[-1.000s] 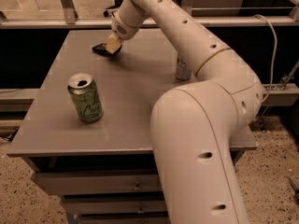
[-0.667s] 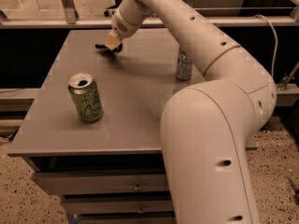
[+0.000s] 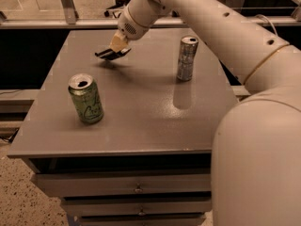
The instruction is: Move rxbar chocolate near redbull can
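Note:
The rxbar chocolate (image 3: 112,54) is a flat dark bar held in my gripper (image 3: 116,51) a little above the far left part of the grey table (image 3: 141,121); its shadow lies on the tabletop below it. The gripper is shut on the bar. The redbull can (image 3: 187,58), slim and silver with bluish markings, stands upright at the far right of the table, well to the right of the gripper and the bar.
A wider green can (image 3: 86,99), opened, stands upright at the front left of the table. My white arm (image 3: 244,79) spans the right side of the view, above the table's right edge. Drawers (image 3: 136,188) sit under the tabletop.
The arm has swung clear of the redbull can, which now shows in full. The gripper with the bar stays over the far left of the table, with the bar off the surface.

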Controlling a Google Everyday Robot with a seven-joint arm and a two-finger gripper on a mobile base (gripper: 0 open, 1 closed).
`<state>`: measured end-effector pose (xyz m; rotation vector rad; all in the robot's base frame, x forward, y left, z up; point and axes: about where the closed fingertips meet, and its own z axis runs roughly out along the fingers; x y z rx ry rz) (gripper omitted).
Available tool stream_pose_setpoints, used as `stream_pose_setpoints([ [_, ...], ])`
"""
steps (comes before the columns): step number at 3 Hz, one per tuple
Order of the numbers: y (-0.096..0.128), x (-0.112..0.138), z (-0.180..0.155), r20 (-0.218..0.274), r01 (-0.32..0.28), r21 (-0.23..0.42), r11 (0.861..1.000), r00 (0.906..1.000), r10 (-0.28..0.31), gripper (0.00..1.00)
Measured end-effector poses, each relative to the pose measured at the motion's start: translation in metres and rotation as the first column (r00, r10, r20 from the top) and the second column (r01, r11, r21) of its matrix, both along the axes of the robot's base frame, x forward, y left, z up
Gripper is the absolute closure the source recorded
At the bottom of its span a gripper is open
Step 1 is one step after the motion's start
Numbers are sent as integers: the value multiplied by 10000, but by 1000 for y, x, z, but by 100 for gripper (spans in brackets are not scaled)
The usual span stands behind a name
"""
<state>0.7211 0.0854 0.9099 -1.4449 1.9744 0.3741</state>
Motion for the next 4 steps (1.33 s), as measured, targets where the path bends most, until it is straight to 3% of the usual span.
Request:
stream_pose_setpoints([
  [2, -58, -63, 16, 306, 822, -237, 9963, 9962, -815, 100],
  [3, -99, -93, 13, 266, 1648, -628, 9843, 9862, -1634, 100],
  [4, -119, -109, 9, 216, 2081, -835, 9745, 9781, -2070, 100],
])
